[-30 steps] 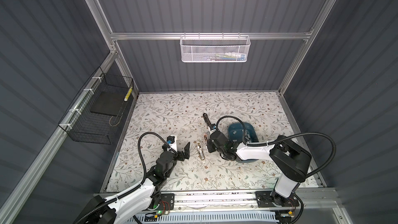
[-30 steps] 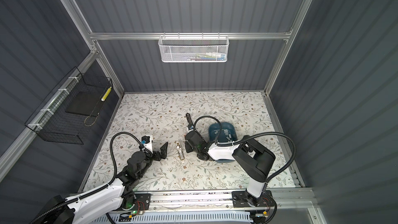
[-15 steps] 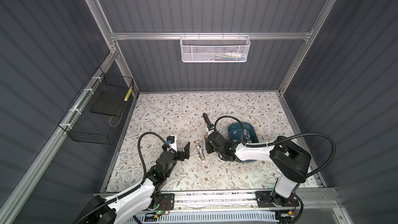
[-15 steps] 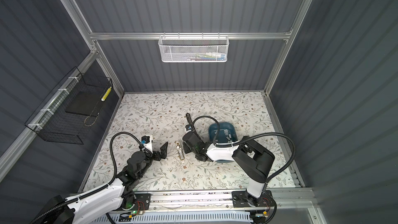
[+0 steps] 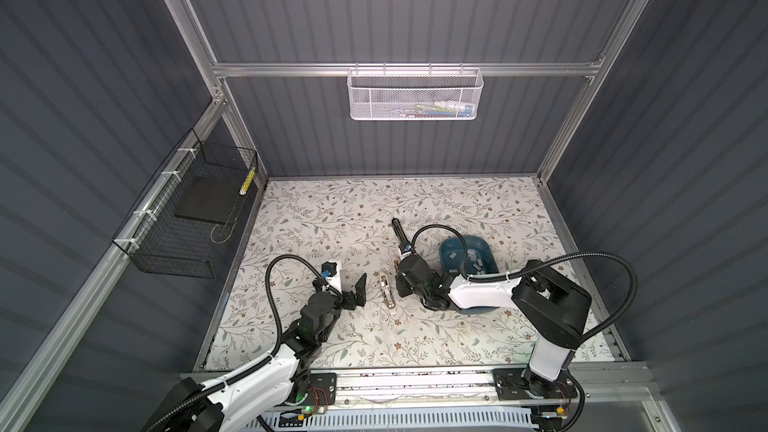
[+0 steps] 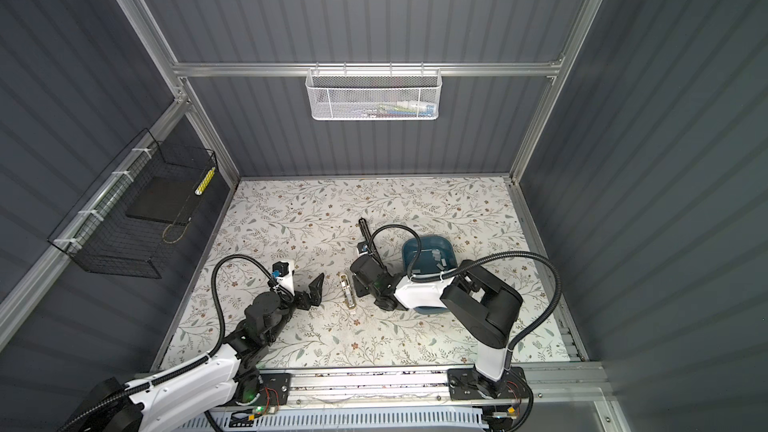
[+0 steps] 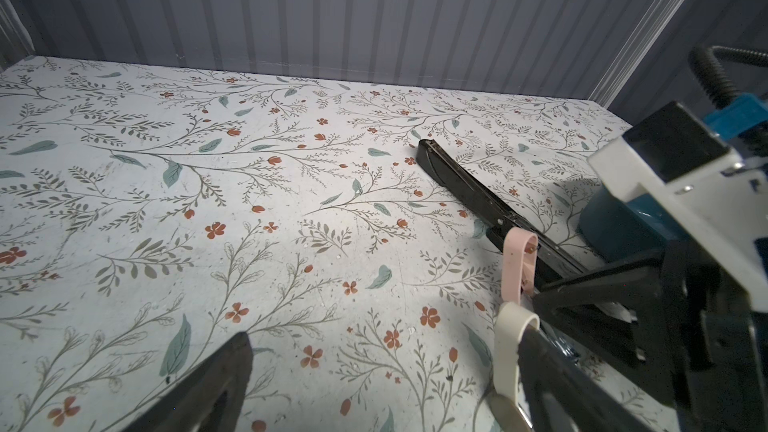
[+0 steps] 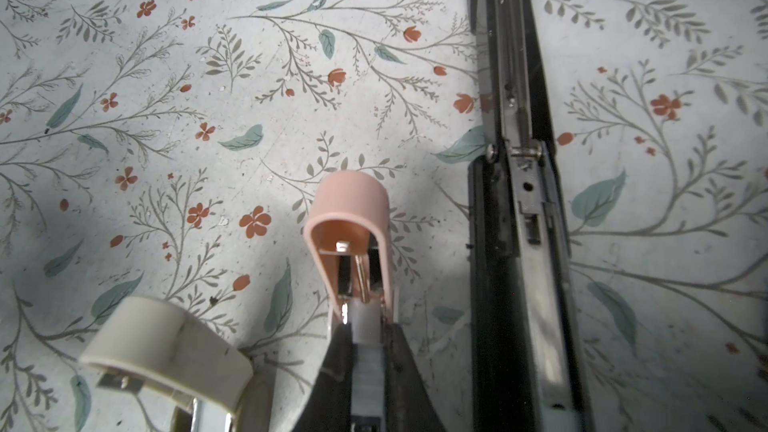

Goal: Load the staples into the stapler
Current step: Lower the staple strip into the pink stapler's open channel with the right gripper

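Checking the cell: we have a bench (image 5: pixel 374 209) covered in a floral print of grey twigs, teal leaves and red blossoms. It is boxed in by ribbed dark grey panels on aluminium rails.

Right arm (image 5: pixel 478 295), white shell with black joints, lies low and reaches across toward the middle, wrist near the bench. Left arm (image 5: pixel 266 371) rises from the front rail, elbow bent, wrist pitched forward.

Black wire basket (image 5: pixel 174 261) hangs on the left wall, white mesh basket (image 5: pixel 415 97) on the back rail.

Teal dish (image 5: pixel 446 251), smooth with rounded corners, sits partly under the right arm. We see the staples (image 5: pixel 473 261), short flat grey strips, lying loose inside it.

Black stapler (image 5: pixel 399 231), long and narrow, lies flipped open flat. Its steel rail runs alongside the right gripper (image 8: pixel 365 328) in the right wrist view.

Left gripper (image 5: pixel 356 290): fingers spread wide, holding nothing, just left of the cream stapler (image 5: pixel 386 290), which lies hinged open on the bench.

Right gripper: fingers pinched tight on a grey strip of staples, at the pink stapler (image 8: pixel 349 201). It is small, rounded plastic, with the cover tipped up and a spring visible inside.

Cream and pink staplers sit side by side. We can't tell whether they touch.
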Controlling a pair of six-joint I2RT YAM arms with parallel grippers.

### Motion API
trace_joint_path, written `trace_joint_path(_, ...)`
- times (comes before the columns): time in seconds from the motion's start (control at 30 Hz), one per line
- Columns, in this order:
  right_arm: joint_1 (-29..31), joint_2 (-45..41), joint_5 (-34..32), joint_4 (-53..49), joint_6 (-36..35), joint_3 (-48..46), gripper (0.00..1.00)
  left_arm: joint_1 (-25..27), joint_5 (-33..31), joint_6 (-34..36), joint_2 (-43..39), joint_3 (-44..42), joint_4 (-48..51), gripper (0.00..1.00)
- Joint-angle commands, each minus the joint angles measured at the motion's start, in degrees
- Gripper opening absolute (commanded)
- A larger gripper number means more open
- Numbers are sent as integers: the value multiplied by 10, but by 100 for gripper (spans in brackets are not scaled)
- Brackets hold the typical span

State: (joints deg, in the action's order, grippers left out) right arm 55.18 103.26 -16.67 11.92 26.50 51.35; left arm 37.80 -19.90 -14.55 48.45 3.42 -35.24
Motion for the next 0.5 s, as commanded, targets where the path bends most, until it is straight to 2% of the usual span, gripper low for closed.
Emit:
trace_joint_path(0.0, 4, 2, 0, -8, -6, 12, 6, 1, -6, 3, -1, 4, -8, 100)
trace_joint_path(0.47, 13, -18, -14, -7, -5, 3, 5, 1, -5, 2, -1, 4, -8, 100)
